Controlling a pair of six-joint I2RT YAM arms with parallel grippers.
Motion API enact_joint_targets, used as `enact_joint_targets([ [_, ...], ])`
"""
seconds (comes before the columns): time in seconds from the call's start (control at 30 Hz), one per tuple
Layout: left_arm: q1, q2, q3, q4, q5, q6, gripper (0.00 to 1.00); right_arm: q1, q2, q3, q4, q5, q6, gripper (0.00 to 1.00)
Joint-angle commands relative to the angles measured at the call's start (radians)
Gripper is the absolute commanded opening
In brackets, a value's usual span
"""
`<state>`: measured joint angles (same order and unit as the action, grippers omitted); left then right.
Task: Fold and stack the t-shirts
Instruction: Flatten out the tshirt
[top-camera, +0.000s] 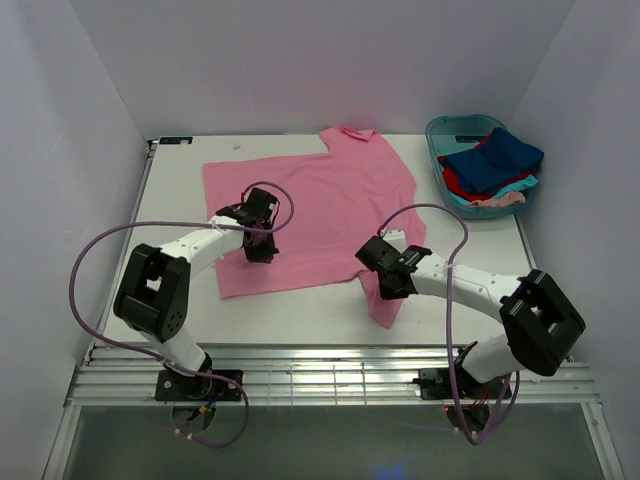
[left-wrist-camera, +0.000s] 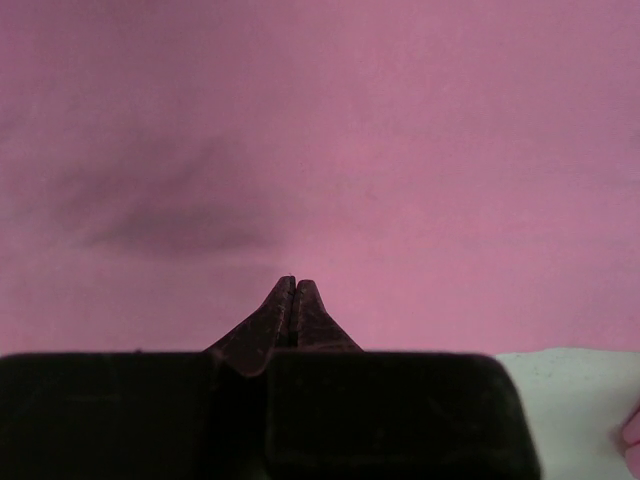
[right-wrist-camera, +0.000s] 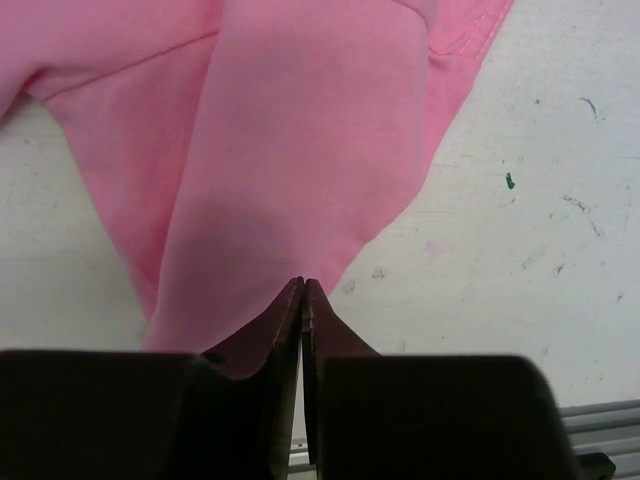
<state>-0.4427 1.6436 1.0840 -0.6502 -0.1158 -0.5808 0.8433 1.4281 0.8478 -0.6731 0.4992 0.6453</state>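
Two grippers, both jaws together, on pink shirt (top-camera: 320, 205) spread flat.
R gripper (top-camera: 388, 283) sits at near-right flap (top-camera: 385, 312), which trails twd near edge; L gripper (top-camera: 259, 248) over near-left body, so R is nearer that flap. L holds nothing; can't tell if R pinches cloth. Far right: other shirts (top-camera: 492, 165) heaped in tub (top-camera: 436, 135).

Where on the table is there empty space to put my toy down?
Bare table runs down the left of the pink t-shirt, along the front under its hem, and at the right below the teal tub. The middle is crowded: the shirt, the left arm and the right arm.
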Motion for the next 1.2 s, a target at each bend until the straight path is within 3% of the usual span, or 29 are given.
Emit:
enact_joint_targets([
  [0.0,0.001,0.018,-0.019,0.05,-0.01,-0.022,0.0,-0.018,0.029,-0.029,0.124,-0.007,-0.012,0.08],
  [0.17,0.001,0.045,-0.059,0.049,-0.039,-0.033,0.0,-0.029,0.097,-0.056,0.188,-0.027,-0.016,0.08],
  [0.37,0.022,0.051,-0.091,0.014,-0.096,-0.033,0.0,-0.05,0.112,-0.088,0.152,-0.021,-0.001,0.08],
  [0.7,0.212,-0.05,-0.208,0.0,-0.071,0.025,0.0,-0.108,0.003,-0.112,0.015,0.033,0.01,0.08],
  [1.0,0.216,-0.076,-0.142,0.026,-0.002,0.097,0.0,-0.125,-0.032,-0.046,-0.055,0.065,-0.065,0.08],
  [1.17,0.171,-0.129,-0.032,0.041,0.059,0.134,0.0,-0.125,-0.123,0.138,-0.097,0.09,-0.119,0.09],
])
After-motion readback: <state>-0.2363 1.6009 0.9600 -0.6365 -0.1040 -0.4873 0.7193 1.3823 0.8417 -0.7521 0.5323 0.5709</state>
